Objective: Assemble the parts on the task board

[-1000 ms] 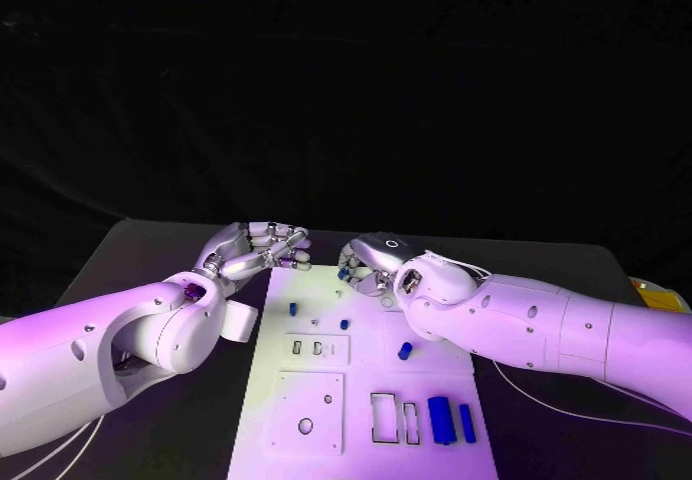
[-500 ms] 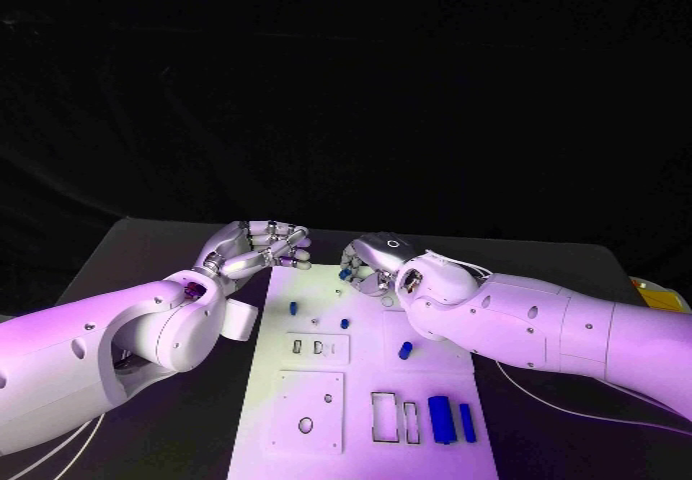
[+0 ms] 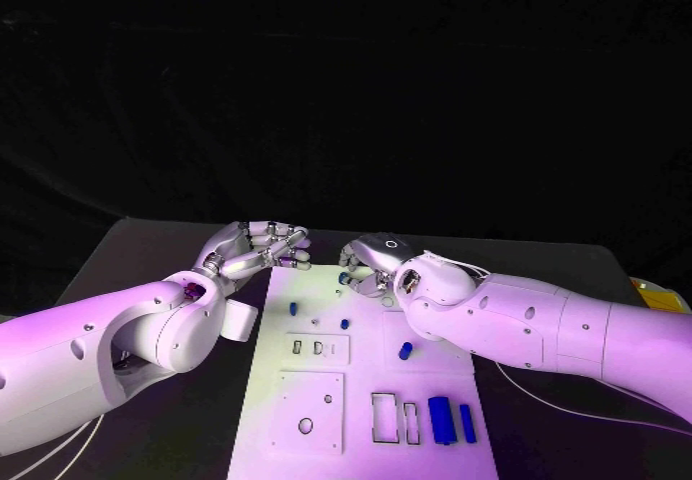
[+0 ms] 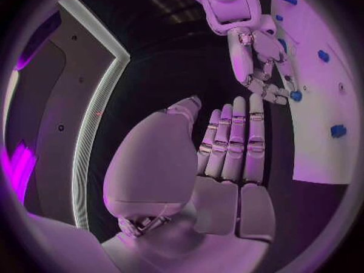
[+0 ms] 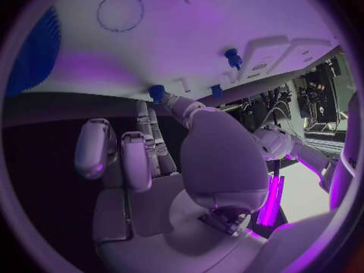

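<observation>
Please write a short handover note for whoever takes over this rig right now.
Left hand: fingers curled, holding nothing, beside the far left corner of the task board.
Right hand: over the board's far end, letting go of a small blue part at its fingertips.
On the board: small blue parts stand around the middle, one loose part lies right of centre, and two blue bars sit near the front right.
Done: cannot tell exactly how much is seated.
Left: draw the right hand away, then place the loose part.

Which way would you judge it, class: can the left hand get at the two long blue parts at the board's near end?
Probably yes: the left hand is open, and nothing covers the long blue parts on the task board.
</observation>
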{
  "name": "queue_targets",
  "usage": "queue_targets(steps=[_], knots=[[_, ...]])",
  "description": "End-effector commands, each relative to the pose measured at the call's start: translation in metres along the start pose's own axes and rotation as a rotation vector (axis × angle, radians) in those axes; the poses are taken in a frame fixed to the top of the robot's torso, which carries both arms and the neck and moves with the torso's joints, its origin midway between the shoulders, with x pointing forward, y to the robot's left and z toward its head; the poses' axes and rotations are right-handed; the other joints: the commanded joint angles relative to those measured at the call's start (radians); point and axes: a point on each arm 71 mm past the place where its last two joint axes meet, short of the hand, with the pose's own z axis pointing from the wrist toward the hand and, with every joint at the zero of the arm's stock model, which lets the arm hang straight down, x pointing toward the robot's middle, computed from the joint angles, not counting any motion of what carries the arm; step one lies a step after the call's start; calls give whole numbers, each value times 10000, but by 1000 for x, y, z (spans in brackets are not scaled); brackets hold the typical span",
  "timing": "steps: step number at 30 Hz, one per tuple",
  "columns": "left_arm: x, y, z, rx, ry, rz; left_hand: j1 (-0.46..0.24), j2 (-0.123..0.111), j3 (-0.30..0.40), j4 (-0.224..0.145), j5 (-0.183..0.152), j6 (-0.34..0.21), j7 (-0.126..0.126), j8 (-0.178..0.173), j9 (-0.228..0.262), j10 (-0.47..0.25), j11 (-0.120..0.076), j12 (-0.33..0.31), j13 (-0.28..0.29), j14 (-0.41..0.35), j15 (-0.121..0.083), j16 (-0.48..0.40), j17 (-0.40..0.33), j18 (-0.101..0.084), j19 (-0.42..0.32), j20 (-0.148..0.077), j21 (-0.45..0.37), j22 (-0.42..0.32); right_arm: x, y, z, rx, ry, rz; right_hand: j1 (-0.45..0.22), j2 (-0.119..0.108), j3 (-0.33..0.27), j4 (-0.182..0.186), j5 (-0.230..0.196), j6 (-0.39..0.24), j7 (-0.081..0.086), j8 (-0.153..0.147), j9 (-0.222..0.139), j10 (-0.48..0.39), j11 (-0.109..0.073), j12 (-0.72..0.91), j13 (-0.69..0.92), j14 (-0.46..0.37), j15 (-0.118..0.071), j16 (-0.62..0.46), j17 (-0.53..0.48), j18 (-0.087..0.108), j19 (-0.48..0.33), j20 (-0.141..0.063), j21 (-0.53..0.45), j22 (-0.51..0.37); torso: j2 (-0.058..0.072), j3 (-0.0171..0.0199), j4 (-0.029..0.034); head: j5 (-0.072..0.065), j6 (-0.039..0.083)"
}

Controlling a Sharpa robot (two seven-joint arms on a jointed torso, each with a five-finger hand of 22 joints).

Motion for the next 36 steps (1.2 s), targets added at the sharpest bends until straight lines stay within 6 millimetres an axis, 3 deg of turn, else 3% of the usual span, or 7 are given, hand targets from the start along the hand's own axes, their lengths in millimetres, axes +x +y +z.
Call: queue_targets(steps=[1,16,17,18,23,29,36], knots=[[1,-2,0,63,141,-89,-9,-101,79,-6,-45,-29,44,-51,6,-26,38,-36,-13,3,34,-48,12,115,82,-21,33,17,0,-3,-2,102,-7,-17,3,-83,-76,9,-65,-98,12,-70,-16,-57,-3,-16,-7,429,89,-37,18,85,-46,8,-21,-6,-2,-2,-26,33,-1],[-5,-1,-1,29,35,-94,-1,-116,133,-10,-49,-33,44,-62,10,-10,42,-87,-5,-1,40,-79,57,109,67,-22,62,26,-29,-42,-53,813,-90,1200,99,-106,-146,47,122,160,47,-82,46,499,-57,234,138,471,54,70,174,38,118,-5,123,255,-114,28,-128,-45,58],[-6,-1,-1,26,45,-100,-1,-116,133,-10,-49,-33,44,-62,10,-10,42,-87,-5,-1,40,-79,57,109,67,-22,62,26,-32,-48,-58,948,32,1393,65,-178,-199,73,196,153,42,-122,45,678,-84,310,189,483,34,100,218,28,150,-19,154,308,-123,26,-144,-39,68],[-6,-1,-1,22,52,-105,0,-123,134,-13,-51,-34,40,-63,10,-8,41,-90,-4,-3,40,-82,60,109,65,-22,64,26,-34,-53,-63,1092,178,1570,-139,-476,-432,197,1026,148,53,-198,47,900,-99,390,277,489,17,134,248,17,172,-43,176,357,-130,30,-157,-38,67],[-7,-1,-2,14,76,-119,0,-123,134,-13,-51,-34,40,-63,10,-8,41,-90,-4,-3,40,-82,60,109,65,-22,64,26,-39,-75,-79,1692,774,2029,-220,-780,-1003,268,1430,-102,-25,-406,45,1712,-249,918,732,534,-95,260,459,-23,303,-126,311,592,-166,55,-233,-39,66],[-7,-1,-2,10,86,-125,-1,-127,136,-13,-53,-34,36,-63,11,-6,40,-93,-4,-5,41,-85,63,108,62,-22,65,27,-39,-92,-87,2165,1248,2188,198,-639,-1844,251,1587,-327,-166,-387,224,1863,-443,2401,2273,560,-271,352,574,-60,408,-311,396,792,-160,82,-232,-23,33],[-7,-1,-2,0,78,-122,-1,-127,136,-13,-53,-34,36,-63,11,-6,40,-93,-4,-5,41,-85,63,108,62,-22,65,27,-34,-97,-84,2359,1596,2203,727,-317,-2669,722,1709,-576,-152,-240,546,315,-422,5519,5610,599,-248,492,765,-91,521,-304,433,1033,-146,64,-190,14,4]])
